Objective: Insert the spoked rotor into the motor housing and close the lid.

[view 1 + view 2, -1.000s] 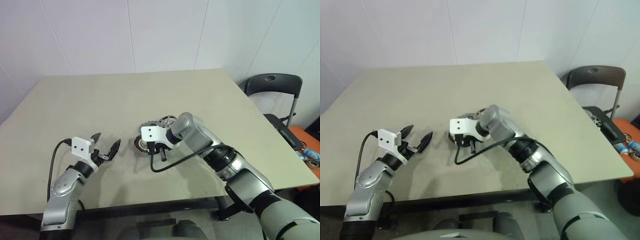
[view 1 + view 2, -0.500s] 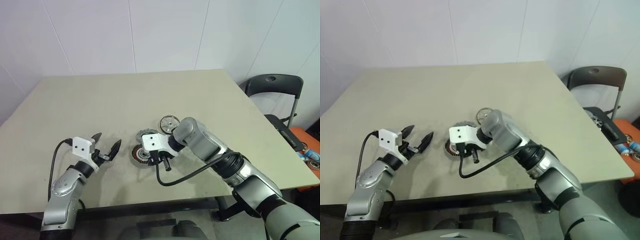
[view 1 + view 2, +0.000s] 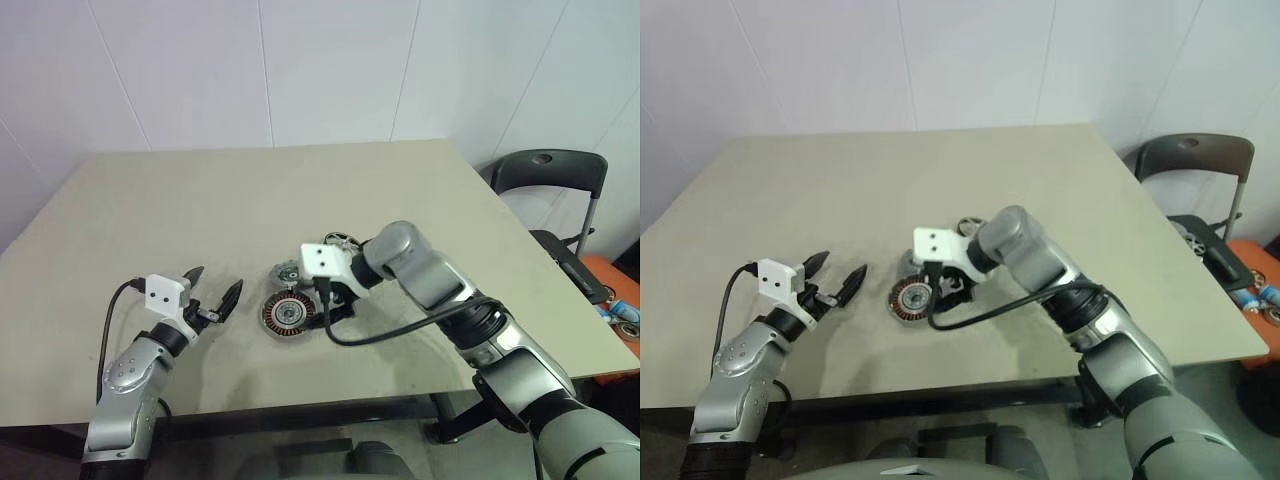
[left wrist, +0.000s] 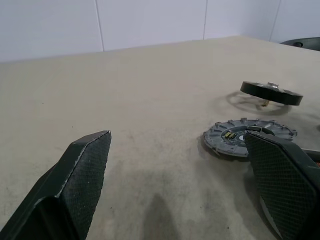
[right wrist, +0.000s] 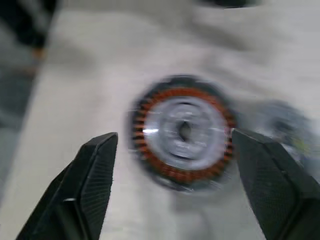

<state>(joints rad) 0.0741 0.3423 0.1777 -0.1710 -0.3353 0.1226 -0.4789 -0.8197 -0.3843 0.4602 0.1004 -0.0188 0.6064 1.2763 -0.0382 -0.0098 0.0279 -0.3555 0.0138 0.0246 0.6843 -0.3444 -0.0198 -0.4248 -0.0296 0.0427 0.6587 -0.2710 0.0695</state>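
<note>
Two open grippers, motor housing (image 3: pixel 285 316) between

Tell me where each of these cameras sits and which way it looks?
Eye views: on the head, looking forward and down over the table, both arms, left gripper and right gripper.
Left wrist view: looks along its open fingers at the lid and spoked rotor.
Right wrist view: looks down between its open fingers at the motor housing.
Shared: the housing appears in eye and right wrist views.
</note>
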